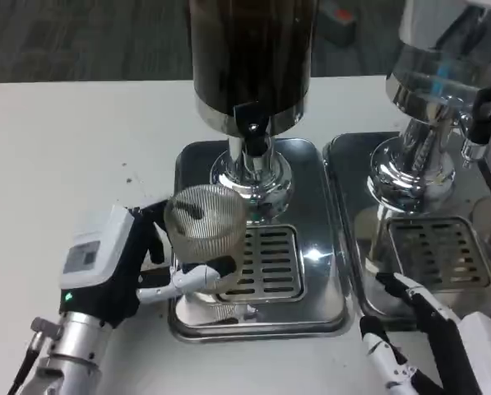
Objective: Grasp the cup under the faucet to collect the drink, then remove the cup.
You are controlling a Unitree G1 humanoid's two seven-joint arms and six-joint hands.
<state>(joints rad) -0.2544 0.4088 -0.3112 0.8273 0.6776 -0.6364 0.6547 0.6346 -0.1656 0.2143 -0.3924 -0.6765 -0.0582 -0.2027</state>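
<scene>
A clear ribbed cup [204, 226] stands tilted over the left part of the drip grate [270, 259], just in front of the dark drink dispenser [252, 58] and slightly left of its black faucet [252, 127]. My left hand [126, 263] grips the cup from the left, with fingers [197, 276] wrapped around its lower side. The cup looks empty. My right hand [430, 333] lies at the lower right by the edge of the second tray, fingers apart, holding nothing.
The dispenser stands on a shiny steel tray [192, 321]. A second dispenser [442, 90] with its own tray [348, 164] and grate [438, 251] stands to the right. Bare white table [72, 156] lies to the left.
</scene>
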